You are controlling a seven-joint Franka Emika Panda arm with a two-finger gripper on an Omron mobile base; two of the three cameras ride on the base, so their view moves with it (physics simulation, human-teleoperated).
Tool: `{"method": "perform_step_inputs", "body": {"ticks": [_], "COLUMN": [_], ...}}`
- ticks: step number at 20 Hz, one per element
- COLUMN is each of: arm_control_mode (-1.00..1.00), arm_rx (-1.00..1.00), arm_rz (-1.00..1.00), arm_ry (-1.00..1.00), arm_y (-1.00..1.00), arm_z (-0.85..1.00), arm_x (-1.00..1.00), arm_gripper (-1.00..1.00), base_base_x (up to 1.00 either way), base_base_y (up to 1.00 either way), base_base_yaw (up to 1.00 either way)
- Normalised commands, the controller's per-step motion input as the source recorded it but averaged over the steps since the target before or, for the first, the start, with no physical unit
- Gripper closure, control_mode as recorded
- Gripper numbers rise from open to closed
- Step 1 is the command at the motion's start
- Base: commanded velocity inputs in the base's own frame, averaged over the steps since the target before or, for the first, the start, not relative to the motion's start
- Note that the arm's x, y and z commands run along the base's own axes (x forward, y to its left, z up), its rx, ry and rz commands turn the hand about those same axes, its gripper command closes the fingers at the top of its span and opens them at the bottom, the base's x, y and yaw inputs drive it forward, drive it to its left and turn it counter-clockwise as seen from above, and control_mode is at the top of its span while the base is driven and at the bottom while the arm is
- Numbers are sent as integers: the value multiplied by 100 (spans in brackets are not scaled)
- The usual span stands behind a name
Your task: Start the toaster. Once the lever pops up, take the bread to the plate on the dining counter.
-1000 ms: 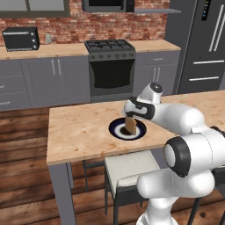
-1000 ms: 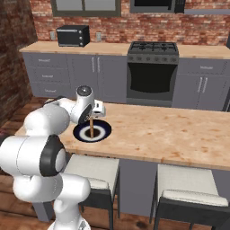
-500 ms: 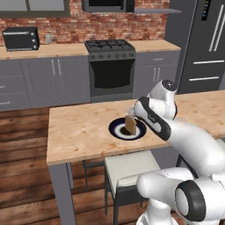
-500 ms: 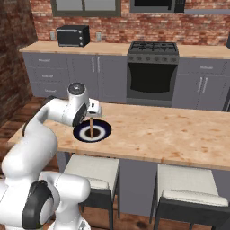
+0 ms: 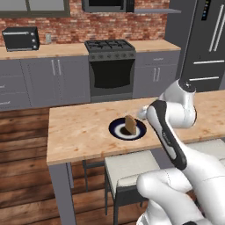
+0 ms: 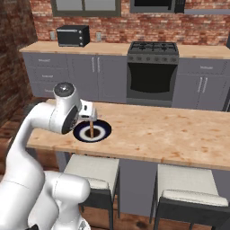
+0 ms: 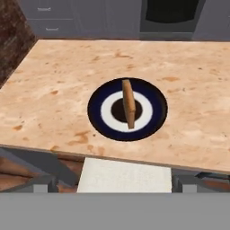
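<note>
The bread point(image 5: 130, 125) point(image 6: 91, 129) point(image 7: 128, 103) stands on its edge in the middle of the plate point(image 5: 116, 129) point(image 6: 104, 131) point(image 7: 96, 110), free of any grip. The plate lies on the dining counter point(image 5: 79, 132) point(image 6: 170, 134) point(image 7: 54, 90), near its front edge. My gripper point(image 5: 143, 113) point(image 6: 88, 112) hangs open and holds nothing, just beside and above the plate on the robot's side. From the hand view I look down on plate and bread from a short distance. The toaster is out of view.
Cushioned stools point(image 5: 132, 169) point(image 6: 92, 168) stand tucked under the dining counter's front. Across the wood floor is the grey kitchen counter with a black toaster oven point(image 5: 20, 38) point(image 6: 72, 35), a stove point(image 5: 110, 66) and a fridge point(image 5: 206, 39).
The gripper, which stood over the bread on the plate, has drawn back and up, away from it. The bread stays standing on the plate.
</note>
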Motion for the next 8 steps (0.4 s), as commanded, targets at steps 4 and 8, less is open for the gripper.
{"method": "perform_step_inputs", "body": {"ticks": [4,8], "arm_control_mode": [-100,-100], "arm_rx": [0,0], "arm_rz": [0,-2], "arm_ry": [0,2], "arm_y": [0,-2], "arm_z": [30,30], "arm_x": [-79,-84], "arm_gripper": [-100,-100], "base_base_x": [0,0], "base_base_y": [0,0], "base_base_yaw": [0,0]}}
